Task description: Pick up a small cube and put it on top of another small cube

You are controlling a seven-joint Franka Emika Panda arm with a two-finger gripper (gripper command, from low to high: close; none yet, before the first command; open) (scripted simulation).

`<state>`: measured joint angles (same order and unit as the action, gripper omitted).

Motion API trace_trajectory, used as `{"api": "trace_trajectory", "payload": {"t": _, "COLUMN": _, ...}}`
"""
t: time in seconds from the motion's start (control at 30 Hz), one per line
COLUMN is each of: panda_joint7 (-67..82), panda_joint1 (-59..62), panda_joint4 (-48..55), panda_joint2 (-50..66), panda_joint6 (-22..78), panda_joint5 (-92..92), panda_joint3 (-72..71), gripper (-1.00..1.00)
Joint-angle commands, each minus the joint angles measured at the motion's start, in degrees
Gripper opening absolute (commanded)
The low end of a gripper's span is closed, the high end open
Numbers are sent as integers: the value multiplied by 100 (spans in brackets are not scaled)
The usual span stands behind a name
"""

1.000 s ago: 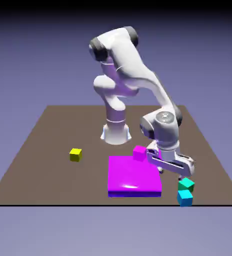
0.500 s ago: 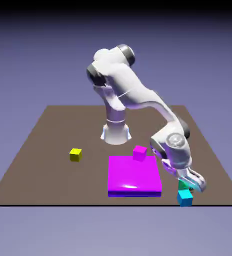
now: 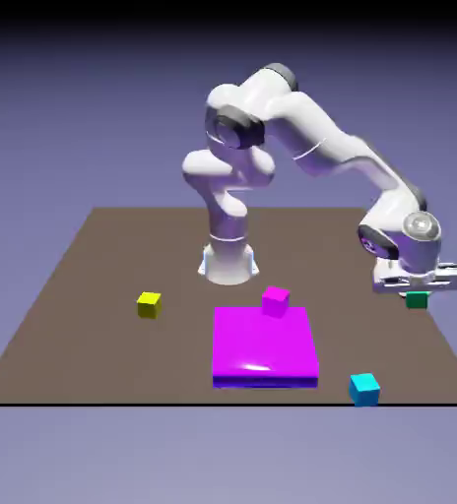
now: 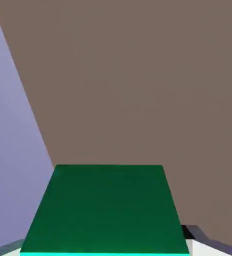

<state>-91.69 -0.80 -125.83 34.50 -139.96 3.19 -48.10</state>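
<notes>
The small teal-green cube (image 3: pixel 417 300) hangs above the table at the exterior view's right, held under my gripper (image 3: pixel 417 293), which is shut on it. In the hand view the same cube (image 4: pixel 107 209) fills the lower middle as a large dark green face, and my fingertips are mostly hidden behind it. The yellow cube (image 3: pixel 149 305) sits on the brown table (image 3: pixel 95 256) at the exterior view's left, far from the gripper.
A flat magenta slab (image 3: pixel 265 345) lies in the middle front, with a small magenta cube (image 3: pixel 275 301) at its far edge. A cyan-blue cube (image 3: pixel 364 389) rests near the table's front edge. The hand view shows bare table and the table's edge at left.
The gripper went down to the teal-green cube beside the cyan one, shut on it, then lifted it up and back toward the exterior view's right. The cyan cube stayed put.
</notes>
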Motion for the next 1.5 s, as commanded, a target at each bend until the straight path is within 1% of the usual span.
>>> {"api": "trace_trajectory", "payload": {"t": 0.0, "panda_joint7": 243, "panda_joint1": -57, "panda_joint4": -57, "panda_joint2": -93, "panda_joint6": 31, "panda_joint5": 46, "panda_joint3": 129, "gripper": -100}}
{"api": "trace_trajectory", "payload": {"t": 0.6, "panda_joint7": 4599, "panda_joint1": -745, "panda_joint4": -1248, "panda_joint2": -2016, "panda_joint6": 542, "panda_joint5": 911, "panda_joint3": 3018, "gripper": -100}}
{"api": "trace_trajectory", "payload": {"t": 1.4, "panda_joint7": 2852, "panda_joint1": 1009, "panda_joint4": -3007, "panda_joint2": -4097, "panda_joint6": 981, "panda_joint5": 638, "panda_joint3": 8002, "gripper": -100}}
{"api": "trace_trajectory", "payload": {"t": 1.47, "panda_joint7": 2583, "panda_joint1": 1336, "panda_joint4": -3110, "panda_joint2": -4243, "panda_joint6": 994, "panda_joint5": 488, "panda_joint3": 8395, "gripper": -100}}
